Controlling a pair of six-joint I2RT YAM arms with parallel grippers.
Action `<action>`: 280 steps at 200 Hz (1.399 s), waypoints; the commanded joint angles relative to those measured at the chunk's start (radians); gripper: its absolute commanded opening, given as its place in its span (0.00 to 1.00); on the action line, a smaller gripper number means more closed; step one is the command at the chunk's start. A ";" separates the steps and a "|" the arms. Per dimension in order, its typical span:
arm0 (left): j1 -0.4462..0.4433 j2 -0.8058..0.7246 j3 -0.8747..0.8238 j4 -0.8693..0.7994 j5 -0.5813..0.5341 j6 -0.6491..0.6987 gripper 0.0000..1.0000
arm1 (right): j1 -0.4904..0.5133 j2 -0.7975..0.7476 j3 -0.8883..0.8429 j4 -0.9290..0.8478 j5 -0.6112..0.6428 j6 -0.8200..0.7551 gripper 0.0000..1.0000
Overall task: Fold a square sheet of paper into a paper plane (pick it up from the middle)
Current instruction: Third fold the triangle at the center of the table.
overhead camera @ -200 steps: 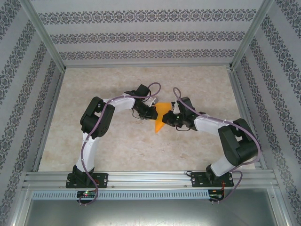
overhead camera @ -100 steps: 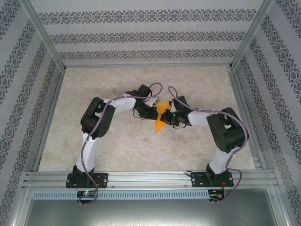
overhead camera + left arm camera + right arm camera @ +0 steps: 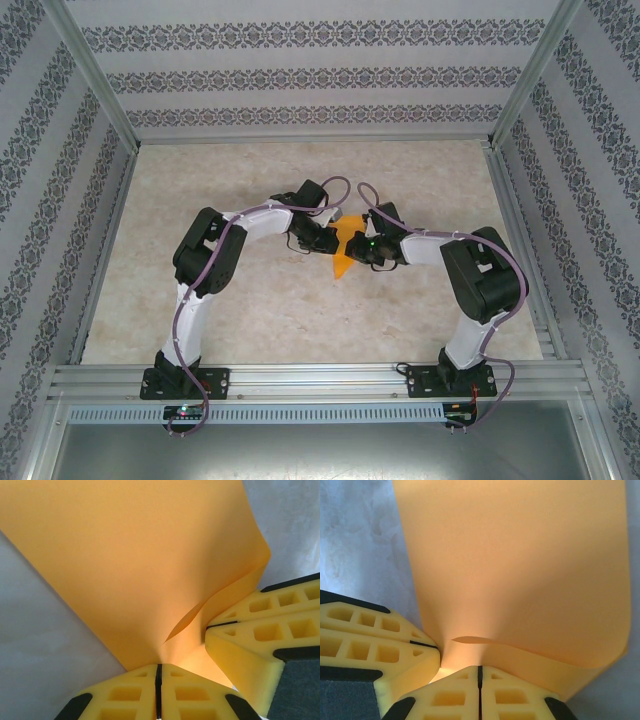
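At the middle of the worktop (image 3: pixel 250 310), the square sheet of paper (image 3: pixel 343 254), creased narrower, was pinched by 2 closed claws: the left gripper (image 3: pixel 324 240) was clamped on it from the left, the right gripper (image 3: pixel 364 250) from the right, fingertips almost touching. Its long axis was seen running far edge to near edge, point nearest, so neither arm could be judged nearer.

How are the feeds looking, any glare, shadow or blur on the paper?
Top view: even light, sharp, no glare, though the paper is small in frame. Left wrist view: soft shading on the paper, darkest in the fold by the left pincer; the table behind looks soft. Right wrist view: a bright warm patch by the right pincer, no hard glare.
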 commanded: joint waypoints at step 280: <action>-0.009 0.100 -0.088 -0.077 -0.282 0.055 0.11 | -0.149 -0.001 0.030 -0.099 0.021 -0.077 0.08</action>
